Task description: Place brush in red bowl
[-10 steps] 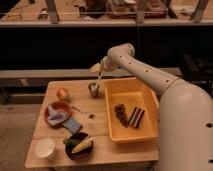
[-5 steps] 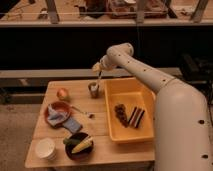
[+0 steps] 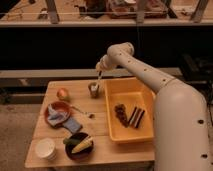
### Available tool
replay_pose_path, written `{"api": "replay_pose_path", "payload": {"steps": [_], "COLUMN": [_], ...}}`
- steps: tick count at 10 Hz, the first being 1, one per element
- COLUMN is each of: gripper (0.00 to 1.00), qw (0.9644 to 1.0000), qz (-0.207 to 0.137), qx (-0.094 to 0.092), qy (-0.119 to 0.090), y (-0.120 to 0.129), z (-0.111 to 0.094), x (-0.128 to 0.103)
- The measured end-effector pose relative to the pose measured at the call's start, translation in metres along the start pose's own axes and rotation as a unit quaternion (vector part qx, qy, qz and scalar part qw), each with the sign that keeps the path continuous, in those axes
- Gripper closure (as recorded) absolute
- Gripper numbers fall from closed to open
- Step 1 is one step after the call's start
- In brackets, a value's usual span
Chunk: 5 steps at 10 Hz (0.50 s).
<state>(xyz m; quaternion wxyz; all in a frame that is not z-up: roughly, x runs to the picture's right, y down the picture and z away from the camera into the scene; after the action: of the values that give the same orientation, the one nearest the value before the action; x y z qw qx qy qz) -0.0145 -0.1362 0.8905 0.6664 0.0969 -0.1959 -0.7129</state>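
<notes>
On a pale wooden table (image 3: 97,127), a white paper-looking cup (image 3: 46,148) and a dark bowl (image 3: 79,146) of corn and a green vegetable sit nearest the camera. Just behind them lies the red bowl (image 3: 65,107), shallow, round and smooth-rimmed, with something pale already inside it. A blue cloth (image 3: 73,124) touches its near edge and a small metal spoon (image 3: 82,111) rests beside it. To the right, a large yellow tub (image 3: 127,92), glossy and rectangular, holds a few dark pieces (image 3: 120,112).

Farther back, the brush (image 3: 98,77) stands nearly upright with its lower end inside a small dull cup (image 3: 94,89), well apart from the red bowl. The gripper (image 3: 100,67) sits at the top of its thin white handle, on the end of the cream-coloured arm (image 3: 145,75). Whether it has closed on the handle cannot be told. A round orange-pink fruit (image 3: 63,93) lies left of the cup.

The brush looks light and stiff, a slim stick that could swing or slip if pinched off-centre. The upper handle, clear of the cup's rim, seems the sensible place to hold it. A straight lift would likely keep the light cup from tipping, and the long handle may overhang the shallow bowl.
</notes>
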Motion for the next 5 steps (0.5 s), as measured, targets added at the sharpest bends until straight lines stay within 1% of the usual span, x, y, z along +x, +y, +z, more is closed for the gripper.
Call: {"api": "replay_pose_path", "payload": {"steps": [1, 2, 3, 5], "gripper": [0.78, 0.85, 0.86, 0.86], "qw": [1.0000, 1.0000, 1.0000, 1.0000], "qz": [0.000, 0.000, 0.000, 0.000], "qx": [0.001, 0.003, 0.004, 0.005], "qy": [-0.001, -0.003, -0.005, -0.008], "y": [0.0019, 0.0039, 0.0062, 0.0086], "z": [-0.0021, -0.0032, -0.0040, -0.0047], "x": [0.0002, -0.0002, -0.0008, -0.0025]}}
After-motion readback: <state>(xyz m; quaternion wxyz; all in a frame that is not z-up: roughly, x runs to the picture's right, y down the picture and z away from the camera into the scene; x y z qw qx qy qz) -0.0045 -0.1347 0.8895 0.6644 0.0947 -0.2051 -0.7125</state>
